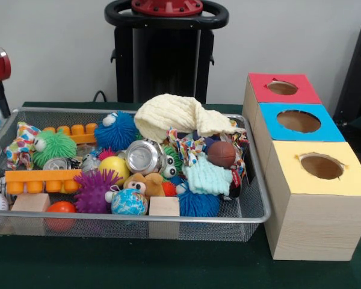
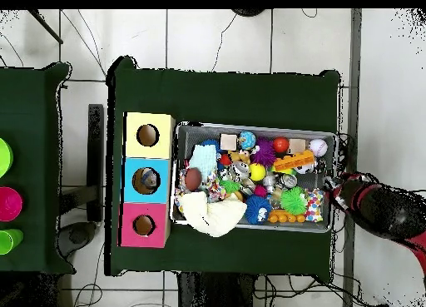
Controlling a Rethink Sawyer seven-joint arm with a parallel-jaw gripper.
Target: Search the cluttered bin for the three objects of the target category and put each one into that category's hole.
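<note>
The gripper (image 2: 339,185) sits at the end of the mesh bin (image 1: 138,220) away from the three wooden boxes, and I cannot tell whether it is spread or closed. A good search would start by lifting the floppy cream cloth (image 1: 168,114) aside, since it may hide things (the target category isn't evident). The pile mixes soft spiky rubber balls (image 1: 93,189), a shiny dented can (image 1: 143,156) and hard square wooden blocks (image 1: 164,206), so rigid shapes look easiest to carry to the round holes (image 1: 320,165).

The front camera is sitting low and close, facing the wire bin (image 1: 253,205) and three boxes (image 1: 316,198). The overhead camera is looking straight down from high up, sharing both.
</note>
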